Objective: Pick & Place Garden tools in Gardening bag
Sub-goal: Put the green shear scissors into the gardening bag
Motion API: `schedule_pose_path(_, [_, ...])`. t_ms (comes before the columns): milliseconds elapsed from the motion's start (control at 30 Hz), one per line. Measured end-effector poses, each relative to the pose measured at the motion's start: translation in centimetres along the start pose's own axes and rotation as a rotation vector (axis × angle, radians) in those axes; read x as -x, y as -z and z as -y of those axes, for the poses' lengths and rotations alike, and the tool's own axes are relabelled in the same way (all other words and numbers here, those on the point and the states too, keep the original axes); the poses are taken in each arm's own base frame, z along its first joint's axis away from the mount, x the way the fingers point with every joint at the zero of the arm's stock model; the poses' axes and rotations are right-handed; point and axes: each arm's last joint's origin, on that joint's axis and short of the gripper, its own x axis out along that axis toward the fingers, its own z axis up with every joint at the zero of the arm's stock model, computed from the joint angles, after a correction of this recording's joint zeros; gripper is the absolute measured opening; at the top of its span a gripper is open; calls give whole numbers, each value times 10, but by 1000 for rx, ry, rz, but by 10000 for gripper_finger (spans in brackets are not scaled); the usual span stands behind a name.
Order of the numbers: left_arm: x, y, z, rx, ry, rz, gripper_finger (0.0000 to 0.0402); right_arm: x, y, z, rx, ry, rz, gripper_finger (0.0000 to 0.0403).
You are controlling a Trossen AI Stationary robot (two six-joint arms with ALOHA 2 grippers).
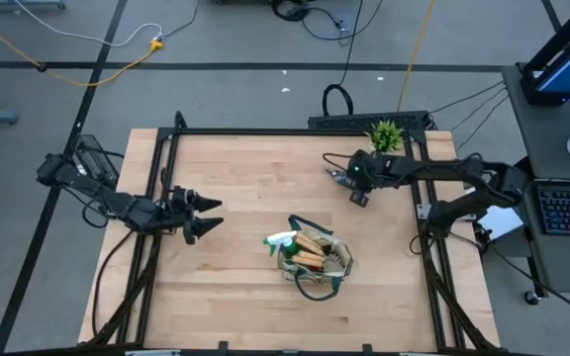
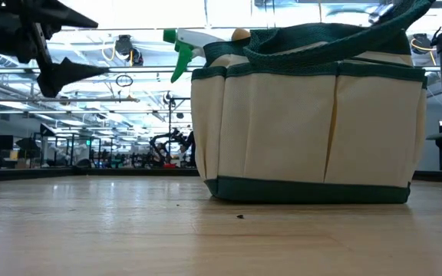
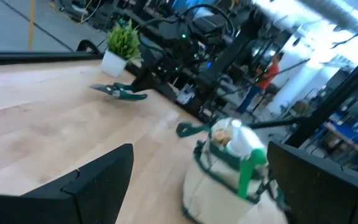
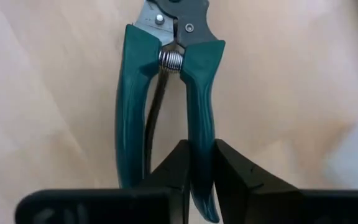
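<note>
The pruning shears [image 4: 166, 81], with teal handles and grey blades, are held just above the wooden table at the far right, next to the potted plant; they also show in the high view [image 1: 337, 176]. My right gripper [image 4: 199, 168] is over them, shut on one handle. The gardening bag [image 1: 315, 259] stands at the table's middle near side with the green spray bottle [image 1: 280, 240] and wooden tool handles [image 1: 310, 247] sticking out of it. My left gripper [image 1: 209, 216] is open and empty, above the table left of the bag. My right gripper pinches one of the shears' two handles [image 4: 202, 134] between its two fingers, toward the handle's free end. The fingers point down from above, one on each side of that handle. The other handle [image 4: 129, 112] stays outside the fingers. The shears are just off the table.
A small potted green plant [image 1: 386, 134] stands at the far edge just behind the shears. A black frame runs along the table's far edge and sides [image 1: 265, 131]. Bare wood lies between the shears and the bag [image 1: 265, 183].
</note>
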Motion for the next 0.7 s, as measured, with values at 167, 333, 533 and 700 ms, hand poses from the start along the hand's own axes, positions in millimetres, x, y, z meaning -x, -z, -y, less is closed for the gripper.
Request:
schedule_pose_path(167, [0,-7,5,52,45,65,374,33,-19,-3,96,84,60,37])
schedule_pose_path(333, [1,-15,9,109,85,136,374,72,-45,-6,164,179,169,37])
schedule_pose_path(533, [3,-21,12,151,119,188,374,120,-79,-14,291,325,325,37])
schedule_pose_path(700, [3,-22,12,153,122,193,374,154,-100,-23,411,483,454,37])
